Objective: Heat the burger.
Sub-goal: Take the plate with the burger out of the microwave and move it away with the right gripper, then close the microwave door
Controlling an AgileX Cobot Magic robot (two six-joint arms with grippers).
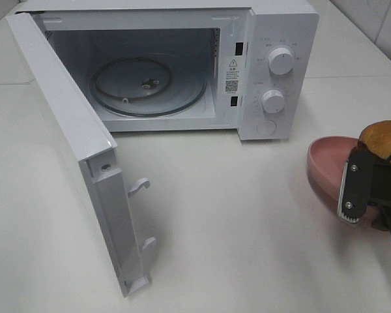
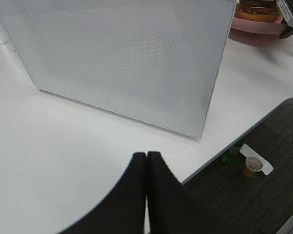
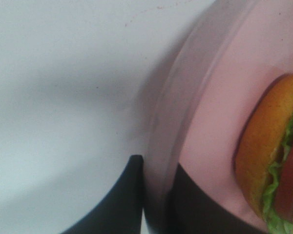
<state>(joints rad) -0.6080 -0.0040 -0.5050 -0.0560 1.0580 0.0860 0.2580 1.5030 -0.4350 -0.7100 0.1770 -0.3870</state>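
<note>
While the right pincer [image 3: 154, 195] is clamped on the rim of the pink plate [image 3: 219, 83], one finger outside and one inside the wall, the burger [image 3: 271, 156] rides on the plate untouched, which seems the point of the hold: carrying by the rim spares the bun and keeps the layers stacked. Plate and burger sit near the right edge of the bench [image 1: 247, 228], off to the right of the microwave [image 1: 274, 72]. That arm comes in low from the right edge, its wrist beside the plate. Door [image 1: 72, 150] swung wide on the left and glass turntable [image 1: 146, 85] bare, the oven looks ready to receive the load. At the front edge the left pincer [image 2: 146, 168] hovers with fingers pressed together on nothing, facing the door's outer face and seemingly staying clear.
</note>
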